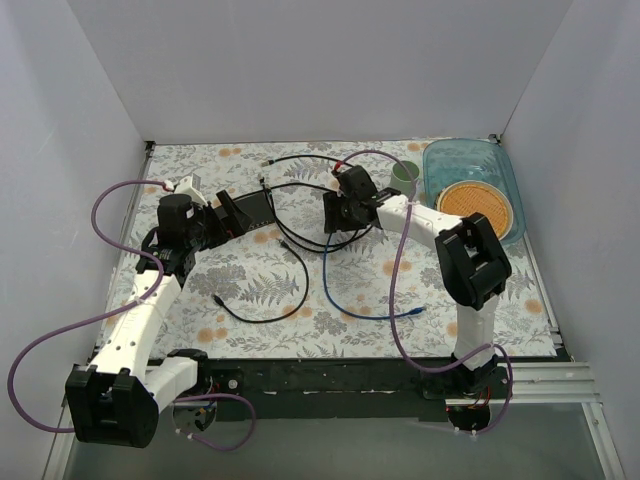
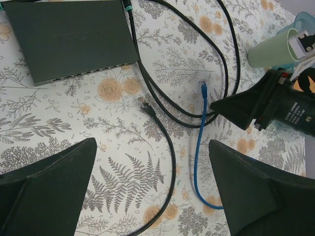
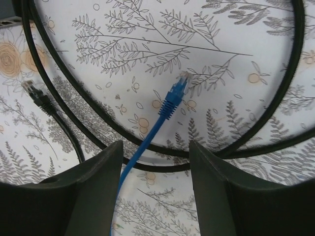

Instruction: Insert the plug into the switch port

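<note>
The dark grey switch lies flat on the floral cloth, with its row of ports along the near long edge. It also shows in the top view. A blue cable ends in a blue plug lying loose on the cloth. The plug also shows in the left wrist view. My right gripper is open just above the blue cable, which runs between its fingers behind the plug. My left gripper is open and empty, hovering near the switch.
A black cable with a loose plug loops across the cloth, and more black cables curve round the blue plug. A green cup and a blue tray holding an orange plate stand at the back right.
</note>
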`<state>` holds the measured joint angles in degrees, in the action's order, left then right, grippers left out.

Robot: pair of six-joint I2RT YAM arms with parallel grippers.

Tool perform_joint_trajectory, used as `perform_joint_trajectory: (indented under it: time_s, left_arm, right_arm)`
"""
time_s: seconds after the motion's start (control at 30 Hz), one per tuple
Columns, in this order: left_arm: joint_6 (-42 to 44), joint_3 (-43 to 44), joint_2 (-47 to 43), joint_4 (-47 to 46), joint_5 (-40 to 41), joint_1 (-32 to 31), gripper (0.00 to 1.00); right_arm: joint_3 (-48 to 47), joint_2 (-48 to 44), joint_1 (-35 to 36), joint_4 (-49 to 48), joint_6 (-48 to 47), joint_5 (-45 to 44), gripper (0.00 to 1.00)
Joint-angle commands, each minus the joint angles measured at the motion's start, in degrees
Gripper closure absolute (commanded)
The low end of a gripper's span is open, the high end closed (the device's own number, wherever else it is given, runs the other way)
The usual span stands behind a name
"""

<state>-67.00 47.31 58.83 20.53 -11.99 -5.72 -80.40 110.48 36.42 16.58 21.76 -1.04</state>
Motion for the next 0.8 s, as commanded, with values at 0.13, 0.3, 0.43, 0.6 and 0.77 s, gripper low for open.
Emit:
perform_joint_trajectory:
  time_s: [0.13, 0.3, 0.43, 0.6, 0.77]
  left_arm:
    - [1.61, -0.9, -0.12, -1.02, -1.99, 0.18, 0.02]
    - [2.14, -1.25, -0.2, -0.85, -1.63, 0.18, 0.02]
    - [2.14, -1.43, -0.29, -0.85, -1.63, 0.18, 0.02]
    - [2.14, -1.87, -0.64, -0.93, -1.55, 0.18, 0.02]
    - [2.23, -1.69, -1.08, -0.5, -1.46, 0.18, 0.02]
  right_arm:
    - [-9.15, 7.47, 0.23, 1.87, 2.76, 4.47, 0.45]
    - [-9.08, 8.97, 0.23, 3.9, 3.38, 3.33, 0.49]
    - [-8.72, 9.23, 0.23, 5.39, 3.47, 2.97, 0.62]
    - [-6.88, 9.67, 0.23, 4.17, 3.55, 4.9, 0.76]
    - [-8.63, 11.87, 0.23, 4.51, 3.12, 8.24, 0.91]
